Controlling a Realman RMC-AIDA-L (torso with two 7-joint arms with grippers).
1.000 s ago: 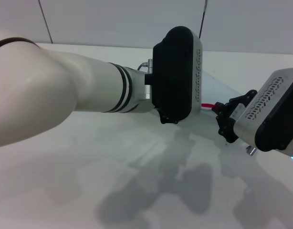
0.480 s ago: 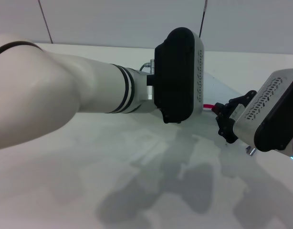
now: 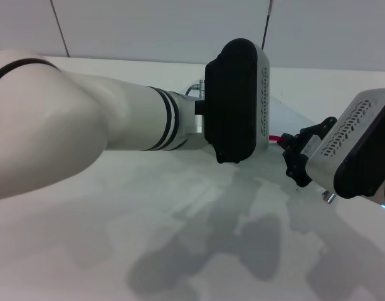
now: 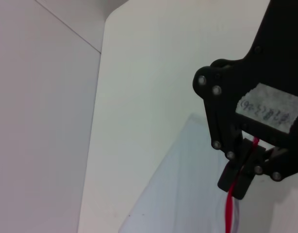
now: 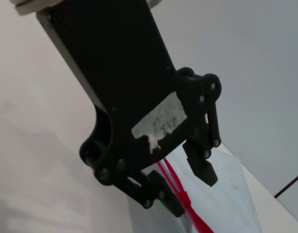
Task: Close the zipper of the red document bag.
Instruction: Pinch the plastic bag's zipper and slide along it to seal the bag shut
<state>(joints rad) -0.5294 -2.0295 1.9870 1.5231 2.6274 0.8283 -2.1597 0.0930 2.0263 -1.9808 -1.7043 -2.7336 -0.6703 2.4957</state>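
The red document bag is held up over the white table, translucent and pale, also seen in the wrist views. The zipper is a thin red strip along one long edge. My right gripper reaches in from the right and, as the left wrist view shows, this right gripper is shut on the zipper. In the head view my left gripper is hidden behind its own black wrist housing. In the right wrist view the left gripper stands open, with the zipper running between its fingers.
My left arm crosses the head view from the left and hides much of the bag. The white table ends at a grey wall at the back.
My left arm's wrist has shifted slightly to the right, toward the right gripper. The right gripper has stayed in place on the zipper.
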